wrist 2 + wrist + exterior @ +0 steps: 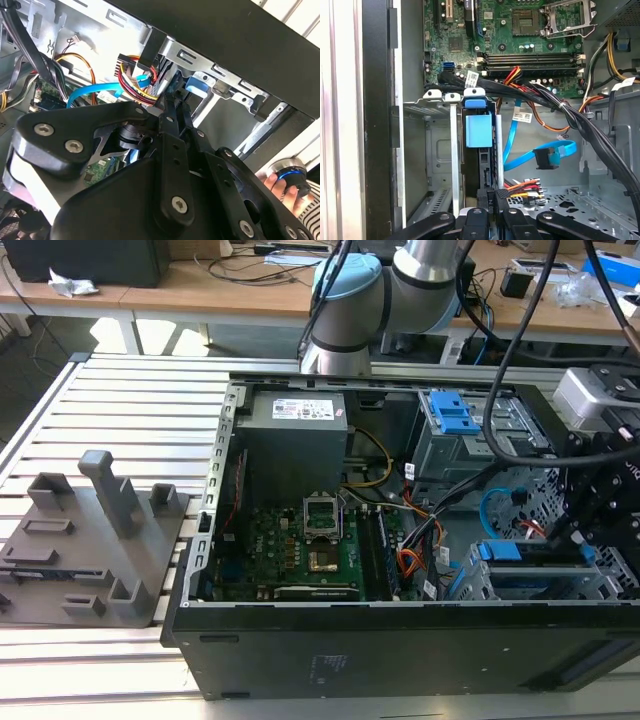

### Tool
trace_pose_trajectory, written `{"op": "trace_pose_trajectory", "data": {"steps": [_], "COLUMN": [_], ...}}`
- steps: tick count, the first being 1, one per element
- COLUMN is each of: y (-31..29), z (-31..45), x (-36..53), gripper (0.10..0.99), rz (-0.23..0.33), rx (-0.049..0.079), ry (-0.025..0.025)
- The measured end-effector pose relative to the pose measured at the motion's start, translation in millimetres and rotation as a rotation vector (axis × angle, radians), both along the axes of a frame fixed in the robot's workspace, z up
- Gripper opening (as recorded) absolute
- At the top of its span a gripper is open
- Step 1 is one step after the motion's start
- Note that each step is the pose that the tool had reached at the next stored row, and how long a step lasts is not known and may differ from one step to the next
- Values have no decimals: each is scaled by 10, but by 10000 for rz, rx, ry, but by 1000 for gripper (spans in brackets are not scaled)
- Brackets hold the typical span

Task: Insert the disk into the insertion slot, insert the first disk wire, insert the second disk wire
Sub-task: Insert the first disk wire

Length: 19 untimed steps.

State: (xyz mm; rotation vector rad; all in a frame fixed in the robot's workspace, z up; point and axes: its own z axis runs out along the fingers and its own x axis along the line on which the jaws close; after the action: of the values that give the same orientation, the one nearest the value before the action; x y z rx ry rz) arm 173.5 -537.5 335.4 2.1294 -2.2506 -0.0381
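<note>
While the open computer case (400,650) is lying on the slatted worktop (120,410), the disk (477,131) is sitting on edge inside the insertion slot (437,150), its blue carrier tab facing the motherboard (520,35). In the exterior view the disk (520,552) is showing as a blue-framed strip in the light grey cage (520,592) at the case's near corner, toward the exterior view's right.

The claw (491,195) is hanging over the disk's other end, clenched, its two dark fingers (170,117) running side by side with barely a gap. They are most likely pinching something. A dark plug with red, yellow and black leads (520,187) is lying just beside the fingertips.

An orange-red wire (408,563) is looping on the case floor between the motherboard and the cage, apart from the disk. A light blue cable (540,156) is curling near the cage with its plug hanging free.

In the second wrist view, a person's hand (280,185) is resting on a round knob with a glowing blue ring (292,175). A grey fixture block (100,540) is standing on the worktop at the exterior view's left.
</note>
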Motion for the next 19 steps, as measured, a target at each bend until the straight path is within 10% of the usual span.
{"op": "trace_pose_trajectory", "data": {"steps": [10,19], "y": [-3,18], "z": [-8,389], "x": [0,0], "gripper": [251,106], "rz": [0,-1], "rx": [-2,-41], "ry": [-1,0]}}
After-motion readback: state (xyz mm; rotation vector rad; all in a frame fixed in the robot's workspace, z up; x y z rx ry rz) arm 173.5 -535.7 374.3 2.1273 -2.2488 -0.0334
